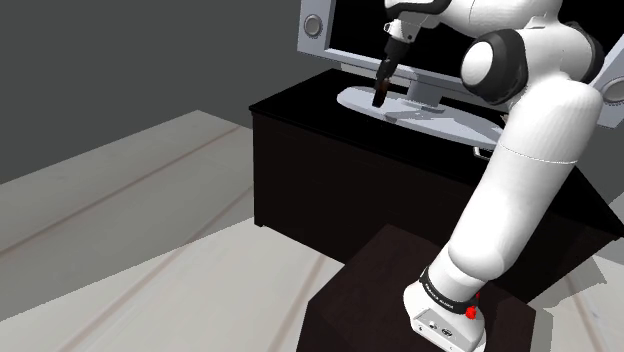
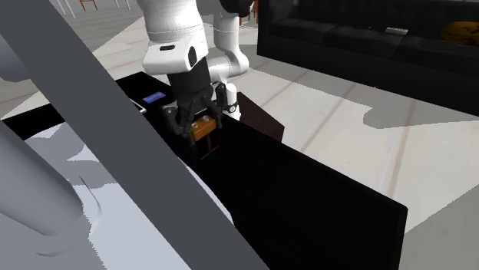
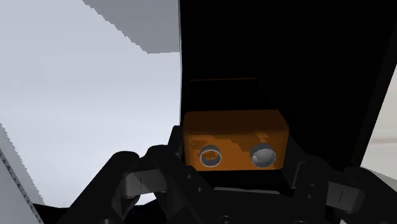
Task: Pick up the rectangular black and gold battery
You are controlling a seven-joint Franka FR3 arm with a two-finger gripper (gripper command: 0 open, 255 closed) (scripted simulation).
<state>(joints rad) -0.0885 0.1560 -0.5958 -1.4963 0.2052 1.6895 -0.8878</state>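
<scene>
Gripper (image 3: 235,151) part-open, fingers (image 3: 175,145) tight against both sides of the orange-topped black battery (image 3: 232,130), over the black cabinet (image 1: 300,120).

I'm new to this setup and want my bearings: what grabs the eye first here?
The orange-topped battery with two round terminals stands out first, clasped in the black end effector over the black cabinet. Next come the big white arm, rising from its stand at the shoulder view's lower right, and the grey-framed screen standing on that cabinet.
</scene>
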